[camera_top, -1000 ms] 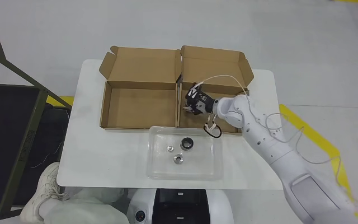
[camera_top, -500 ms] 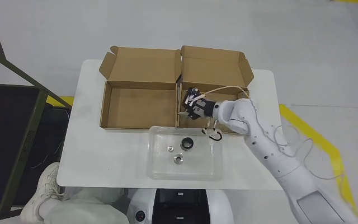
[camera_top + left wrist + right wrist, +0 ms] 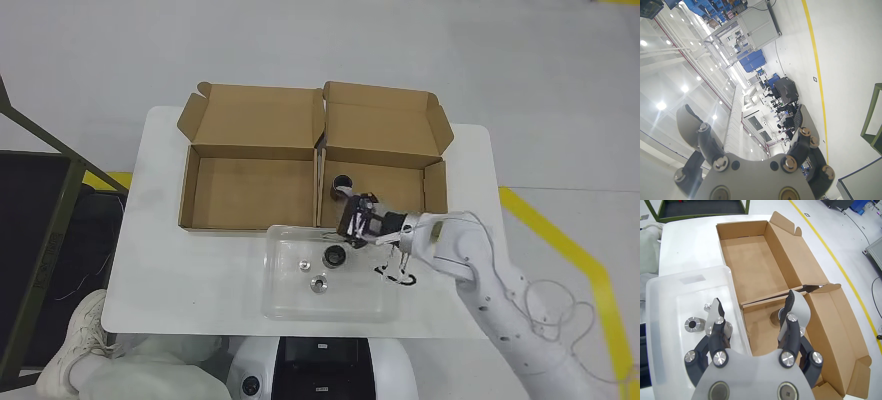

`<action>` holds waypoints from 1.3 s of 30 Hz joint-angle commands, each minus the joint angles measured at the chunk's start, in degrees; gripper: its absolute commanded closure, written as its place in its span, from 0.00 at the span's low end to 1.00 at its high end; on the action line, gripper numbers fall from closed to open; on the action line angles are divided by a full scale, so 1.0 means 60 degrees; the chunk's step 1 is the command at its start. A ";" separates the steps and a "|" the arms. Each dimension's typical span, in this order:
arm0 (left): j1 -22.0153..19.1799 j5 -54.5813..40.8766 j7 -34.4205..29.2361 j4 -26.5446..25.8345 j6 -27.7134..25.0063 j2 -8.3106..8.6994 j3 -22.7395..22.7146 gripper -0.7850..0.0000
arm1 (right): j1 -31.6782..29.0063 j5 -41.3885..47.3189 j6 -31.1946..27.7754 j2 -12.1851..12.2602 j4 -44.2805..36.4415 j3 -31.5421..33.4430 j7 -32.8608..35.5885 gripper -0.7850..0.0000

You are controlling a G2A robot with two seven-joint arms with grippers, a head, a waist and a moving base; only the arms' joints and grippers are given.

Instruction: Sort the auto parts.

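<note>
We recorded the right gripper [image 3: 754, 302] spread wide, empty, straddling the wall between clear tray [image 3: 651, 313] and cardboard box [image 3: 831, 321].

Box wall [image 3: 745, 323] seemingly abuts tray rim [image 3: 687, 274]

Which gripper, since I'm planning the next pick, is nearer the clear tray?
Right. The right gripper hovers open above the rim of the clear tray; the left gripper points up into the hall, away from the table.
</note>
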 commanded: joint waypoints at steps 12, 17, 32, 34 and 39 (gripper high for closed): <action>0.0000 0.0000 0.0000 0.0000 0.0000 0.0000 0.0000 0.00 | -0.1048 -0.0458 -0.1600 0.0335 -0.0853 0.0327 0.0181 0.19; 0.0000 0.0000 0.0000 0.0000 0.0000 0.0000 0.0000 0.00 | -0.1049 -0.0797 -0.1698 0.0344 -0.0735 -0.0018 0.0224 0.20; 0.0000 0.0000 0.0000 0.0000 0.0000 0.0000 0.0000 0.00 | -0.0537 -0.1544 -0.1378 0.0269 0.0275 -0.0834 0.0222 0.23; 0.0000 0.0000 0.0000 0.0000 0.0000 0.0000 0.0000 0.00 | -0.0447 -0.1643 -0.1378 0.0255 0.0415 -0.0941 0.0191 0.24; 0.0000 0.0000 0.0000 0.0000 0.0000 0.0000 0.0000 0.00 | -0.0193 -0.1824 -0.1416 0.0214 0.0698 -0.1187 0.0028 0.24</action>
